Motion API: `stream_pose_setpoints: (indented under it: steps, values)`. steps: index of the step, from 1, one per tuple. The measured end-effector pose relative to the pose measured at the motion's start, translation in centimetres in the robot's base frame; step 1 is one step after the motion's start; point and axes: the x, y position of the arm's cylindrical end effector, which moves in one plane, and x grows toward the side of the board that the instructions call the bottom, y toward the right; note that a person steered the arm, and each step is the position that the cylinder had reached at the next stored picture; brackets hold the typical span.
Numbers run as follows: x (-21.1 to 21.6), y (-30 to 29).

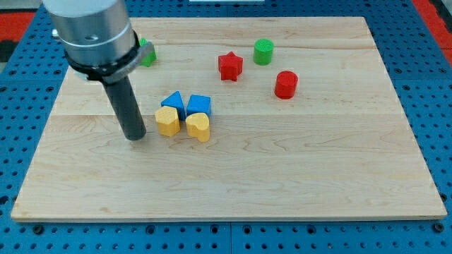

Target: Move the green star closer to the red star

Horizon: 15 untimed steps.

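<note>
1. So the rig had no jaws at all, nothing to spread apart or clamp on anything; it was just a dark rod, and my tip (135,136) sat on the wooden board (296,169) at the view's left, touching no block.

2. The green star (147,54) was up near the view's top left, mostly hidden behind the arm's grey housing (92,32). Only a sliver of green showed, so I couldn't really make out the star shape, just going by the task there.

3. The red star (230,65) sat well apart from it, further toward the view's right, with a green cylinder (263,51) just beside it and a red cylinder (286,84) a bit lower right.

4. Right next to my tip, on its right, was a tight cluster: yellow block (167,121), yellow heart-ish block (199,126), blue triangle-ish block (174,103) and blue block (199,105).

5. What could've gone wrong, my guess:
- My tip was below the green star, not on its left side. Pushing from there would've shoved it toward the top edge, maybe off the board.
- Swinging around carelessly could've clipped the yellow block and scattered the cluster.
- A star has points, so an off-centre push probably would've spun it instead of sliding it straight.
- Overshooting would've knocked the red star or the green cylinder away.
</note>
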Motion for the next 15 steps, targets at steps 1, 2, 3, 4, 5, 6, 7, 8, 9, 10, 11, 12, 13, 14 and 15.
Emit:
stream_pose_setpoints:
  steps: [1,2,3,4,5,6,7,8,9,10,11,12,13,14,15]
  values:
    - [-3.0,-0.7]
    - [-6.1,-0.7]
    - [-9.1,-1.8]
    - [-11.5,-4.0]
    - [-13.9,-4.2]
    - [-16.8,-3.5]
    - [-19.5,-2.9]
    - [-21.0,-1.7]
    - [-21.1,-1.5]
    - [-21.1,-1.5]
    - [-20.9,-0.9]
    - [-19.2,1.0]
    - [-17.2,3.4]
    - [-16.1,6.6]
    - [-15.6,10.7]
